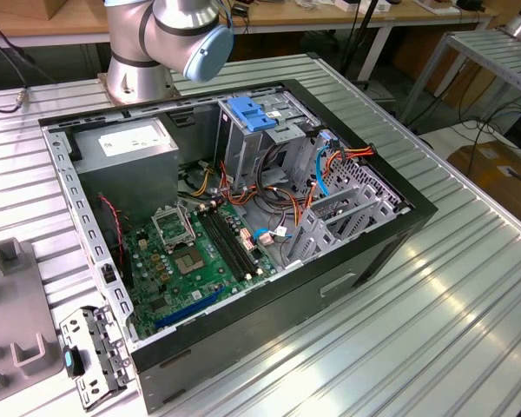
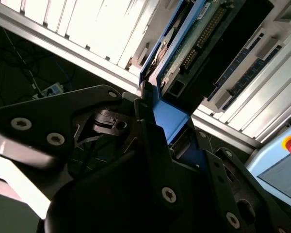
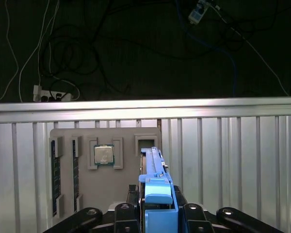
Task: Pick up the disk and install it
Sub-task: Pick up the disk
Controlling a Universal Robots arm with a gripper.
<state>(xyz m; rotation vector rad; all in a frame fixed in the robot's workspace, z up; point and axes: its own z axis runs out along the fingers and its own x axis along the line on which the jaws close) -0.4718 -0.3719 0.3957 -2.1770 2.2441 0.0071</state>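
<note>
Gripper has the disk edge-on.
Matte black fingers pinch its smooth blue plastic rail between them; green circuit board juts beyond the fingertips.

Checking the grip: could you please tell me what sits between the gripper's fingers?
The disk, clamped edge-on in the gripper, in both wrist views.

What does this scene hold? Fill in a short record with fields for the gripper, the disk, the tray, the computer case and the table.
Gripper: shut on the disk
Disk: held edge-on by its blue frame, near the tray, outside the case
Tray: grey, holds a chip and memory sticks
Computer case: open, lying on its side, motherboard exposed
Table: ribbed metal
</note>
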